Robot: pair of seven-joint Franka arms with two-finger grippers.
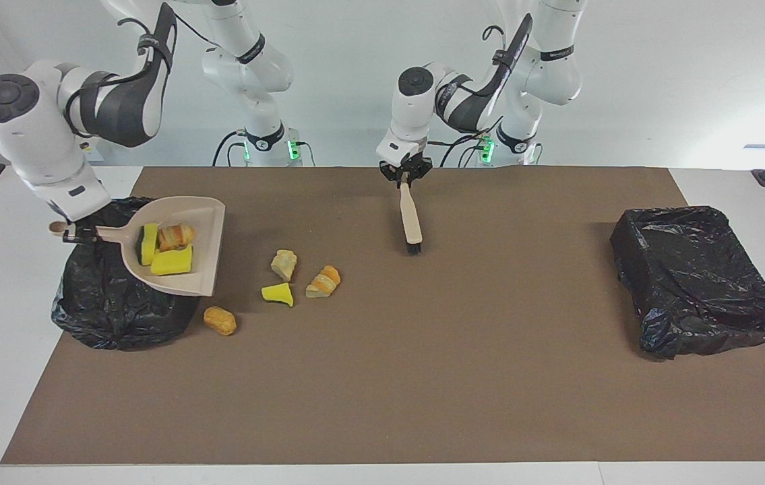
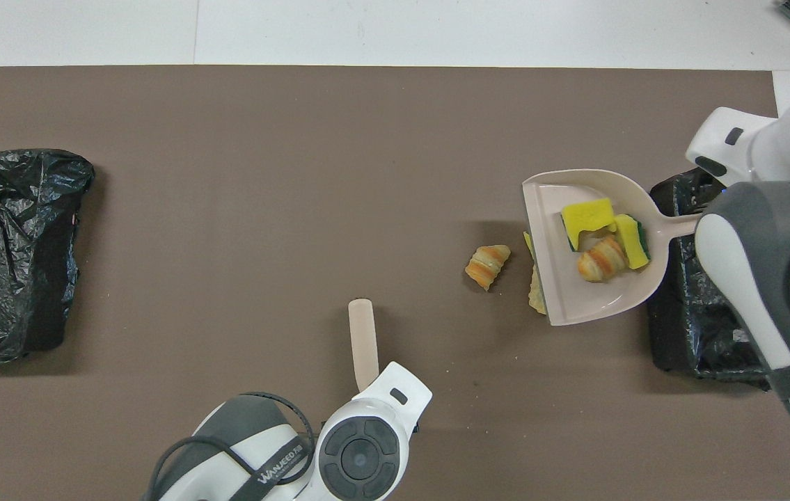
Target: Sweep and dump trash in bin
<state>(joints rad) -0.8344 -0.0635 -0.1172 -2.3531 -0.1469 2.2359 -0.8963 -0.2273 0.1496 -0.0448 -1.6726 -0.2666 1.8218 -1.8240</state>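
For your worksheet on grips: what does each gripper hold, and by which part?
The right gripper holds the beige dustpan by its handle end; the left gripper holds the brush by its handle tip.
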